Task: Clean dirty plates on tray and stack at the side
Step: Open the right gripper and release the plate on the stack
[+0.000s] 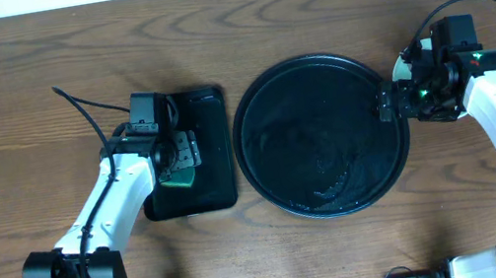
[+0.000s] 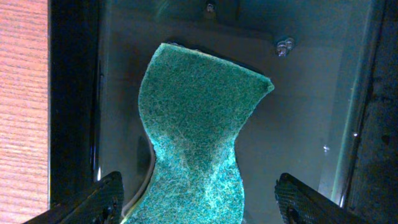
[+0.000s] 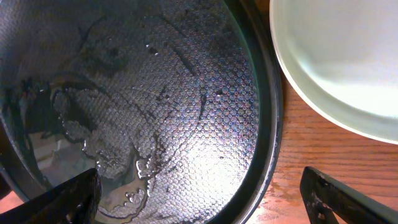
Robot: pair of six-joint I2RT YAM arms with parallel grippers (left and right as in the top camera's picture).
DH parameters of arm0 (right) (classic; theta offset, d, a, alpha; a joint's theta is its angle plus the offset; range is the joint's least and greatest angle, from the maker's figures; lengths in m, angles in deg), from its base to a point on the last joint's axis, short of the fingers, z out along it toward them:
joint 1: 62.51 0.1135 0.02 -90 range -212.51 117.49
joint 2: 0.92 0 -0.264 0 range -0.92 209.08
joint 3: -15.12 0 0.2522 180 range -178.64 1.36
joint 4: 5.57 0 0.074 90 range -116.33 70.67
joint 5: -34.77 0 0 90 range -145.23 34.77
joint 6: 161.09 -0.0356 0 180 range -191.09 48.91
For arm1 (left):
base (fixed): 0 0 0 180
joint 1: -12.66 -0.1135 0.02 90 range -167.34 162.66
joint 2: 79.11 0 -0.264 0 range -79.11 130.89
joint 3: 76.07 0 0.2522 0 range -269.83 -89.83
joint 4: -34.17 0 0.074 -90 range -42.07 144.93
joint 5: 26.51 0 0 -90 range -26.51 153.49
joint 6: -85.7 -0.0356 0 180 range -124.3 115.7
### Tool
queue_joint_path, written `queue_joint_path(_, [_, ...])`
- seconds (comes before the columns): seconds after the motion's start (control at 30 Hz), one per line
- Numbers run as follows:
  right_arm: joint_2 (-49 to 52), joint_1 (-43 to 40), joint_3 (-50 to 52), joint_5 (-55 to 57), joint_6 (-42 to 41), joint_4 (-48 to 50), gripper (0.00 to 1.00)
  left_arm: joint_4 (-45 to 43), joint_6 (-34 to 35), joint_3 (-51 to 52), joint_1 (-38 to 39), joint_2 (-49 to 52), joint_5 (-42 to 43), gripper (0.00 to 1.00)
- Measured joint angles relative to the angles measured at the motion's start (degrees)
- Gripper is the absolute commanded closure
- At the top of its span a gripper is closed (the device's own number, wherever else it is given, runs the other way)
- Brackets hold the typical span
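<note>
The round black tray (image 1: 320, 134) lies mid-table, wet, with no plates on it; puddles and droplets show on its textured floor (image 3: 155, 124). A pale plate (image 3: 336, 62) rests on the wood just beyond the tray's right rim. In the overhead view it is almost wholly hidden under my right arm. My right gripper (image 3: 202, 199) is open and straddles that rim, holding nothing. My left gripper (image 2: 202, 199) is open over a green scouring sponge (image 2: 199, 124). The sponge lies between the left fingers (image 2: 106, 199) with a clear gap on each side.
The sponge lies in a smaller rectangular black tray (image 1: 186, 154), left of the round one. Bare wooden table (image 1: 21, 95) surrounds both trays. A black cable (image 1: 83, 105) trails from the left arm.
</note>
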Motion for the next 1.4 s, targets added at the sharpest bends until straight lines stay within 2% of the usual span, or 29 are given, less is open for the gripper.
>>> queue_joint_path(0.83, [-0.7, 0.02, 0.0, 0.07, 0.13, -0.04, 0.01, 0.0, -0.02, 0.0, 0.0, 0.0, 0.02, 0.21])
queue_joint_path(1.4, [-32.61, 4.02, 0.0, 0.39, 0.15, 0.09, 0.01, -0.02, -0.02, 0.0, 0.0, 0.0, 0.0, 0.21])
